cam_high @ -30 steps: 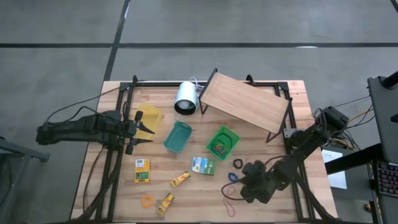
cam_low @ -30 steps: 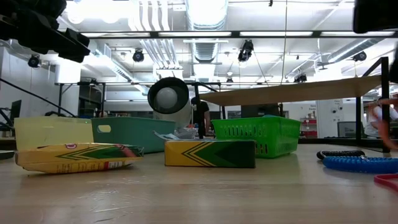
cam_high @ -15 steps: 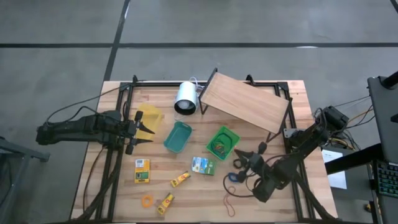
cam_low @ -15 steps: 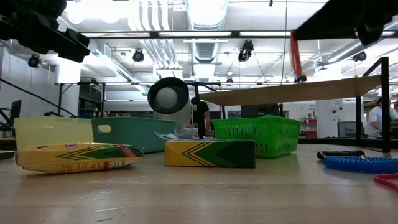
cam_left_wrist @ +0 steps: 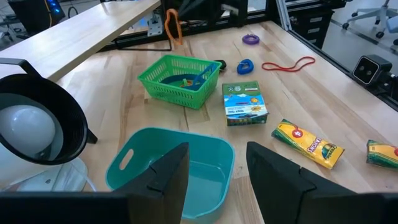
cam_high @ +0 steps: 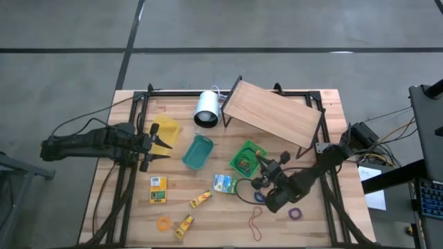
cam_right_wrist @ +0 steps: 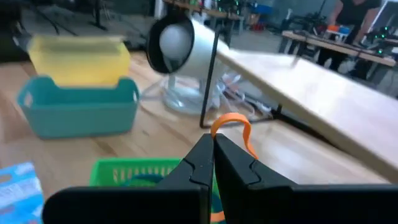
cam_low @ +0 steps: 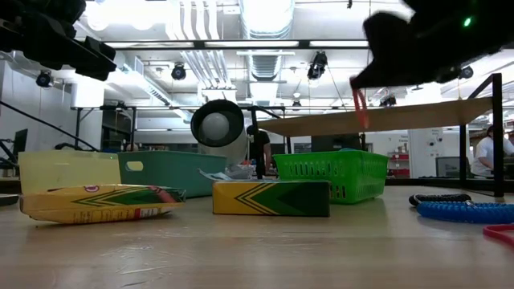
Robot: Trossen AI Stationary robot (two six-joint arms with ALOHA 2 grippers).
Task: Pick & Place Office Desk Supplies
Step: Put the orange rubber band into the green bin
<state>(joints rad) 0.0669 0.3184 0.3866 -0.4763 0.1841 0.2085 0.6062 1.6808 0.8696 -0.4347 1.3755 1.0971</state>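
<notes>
Nearest the front edge, at six o'clock, a red rubber-band loop lies flat, a purple loop just to its three o'clock. Above them the right gripper hangs over the green basket, fingers pressed together on an orange rubber band that dangles clear. Far off at nine o'clock, the left gripper hovers spread beside the teal bin.

bins: 3 | yellow boxes/tubes: 3 | green-and-white packet: 1 | white cylinder: 1 | wooden board: 1
</notes>
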